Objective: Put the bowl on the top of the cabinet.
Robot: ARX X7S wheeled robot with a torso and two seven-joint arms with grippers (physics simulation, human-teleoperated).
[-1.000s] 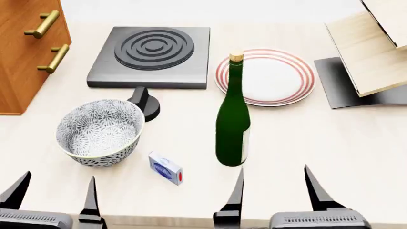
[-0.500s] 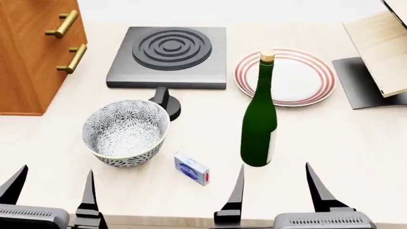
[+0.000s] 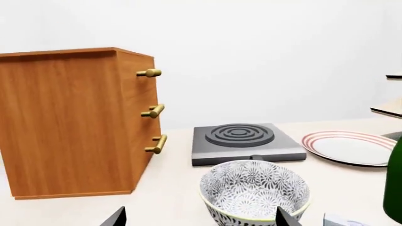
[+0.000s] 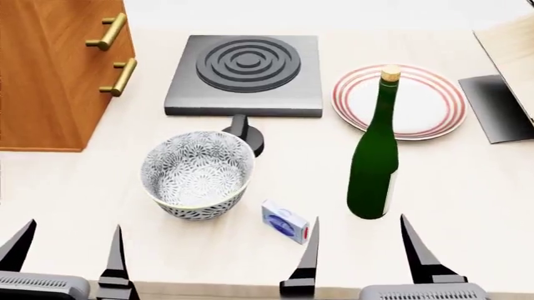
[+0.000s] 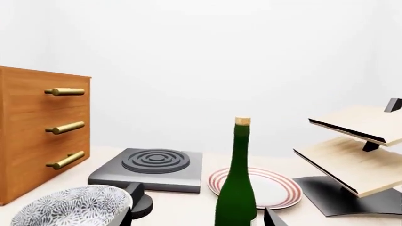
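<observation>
The bowl (image 4: 199, 175), deep, white with a dense grey-blue floral pattern, stands upright on the pale tabletop; it also shows in the wrist views as bowl (image 3: 254, 190) and bowl (image 5: 69, 207). The orange-brown cabinet (image 4: 50, 75) with brass bar handles stands at the far left, its flat top seen edge-on on cabinet (image 3: 69, 51). My left gripper (image 4: 75, 224) is open and empty, nearer than the bowl and left of it. My right gripper (image 4: 359, 218) is open and empty, just short of the green bottle (image 4: 373, 169).
A grey hotplate (image 4: 246, 69) sits behind the bowl, its black knob (image 4: 246, 134) close to the bowl's far rim. A red-rimmed plate (image 4: 417, 103) lies behind the bottle. A small blue-and-white box (image 4: 286, 222) lies right of the bowl. A light-wood rack (image 5: 358, 155) stands far right.
In the head view the whole scene has slid to the right, bringing more of the cabinet in. Both grippers stay open at the bottom edge; nothing on the table moved.
</observation>
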